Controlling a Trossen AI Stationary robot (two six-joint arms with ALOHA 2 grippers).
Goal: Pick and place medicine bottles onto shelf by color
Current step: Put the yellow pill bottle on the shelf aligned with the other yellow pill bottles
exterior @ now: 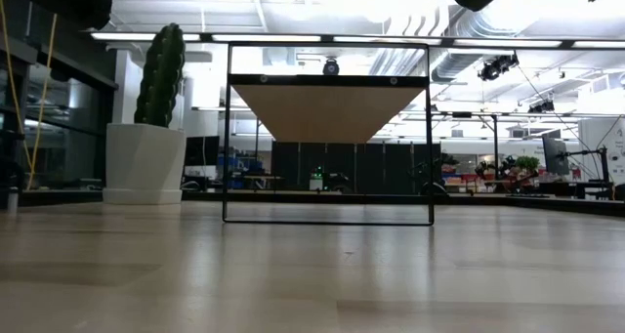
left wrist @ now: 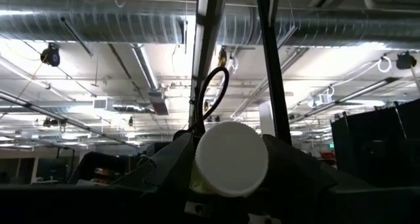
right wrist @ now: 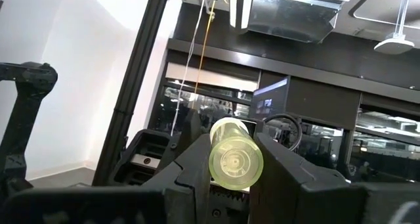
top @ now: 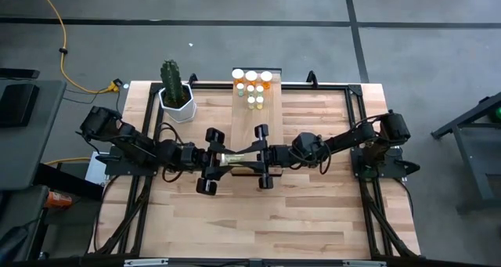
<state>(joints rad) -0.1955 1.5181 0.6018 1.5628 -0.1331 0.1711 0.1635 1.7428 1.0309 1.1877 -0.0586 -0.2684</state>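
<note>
Overhead, both arms reach toward the centre of the table [top: 313,212] and meet over the near end of the shelf [top: 244,130], a light-wood plank on a dark frame running from centre toward twelve o'clock. The left gripper [top: 213,160] comes in from nine o'clock and the right gripper [top: 262,157] from three o'clock. Between them lies a pale green-yellow bottle [top: 232,158], held horizontally above the shelf's near end.

In the right wrist view the same bottle [right wrist: 235,157] sits base-outward, the two dark fingers [right wrist: 289,178] pressed against its sides. In the left wrist view its white cap [left wrist: 231,158] faces the camera, flanked closely by the left arm's dark fingers [left wrist: 164,168]; whether they press on the bottle or merely bracket it cannot be told.

At the shelf's far end, toward twelve o'clock, stands a cluster of medicine bottles [top: 252,87]: orange-bodied ones with white caps in the far row, smaller pale green-yellow ones just nearer.

A cactus [top: 171,79] in a white pot [top: 178,106] stands at about eleven o'clock, beside the shelf. The low view shows the shelf [exterior: 327,108] end-on, its underside and frame.
</note>
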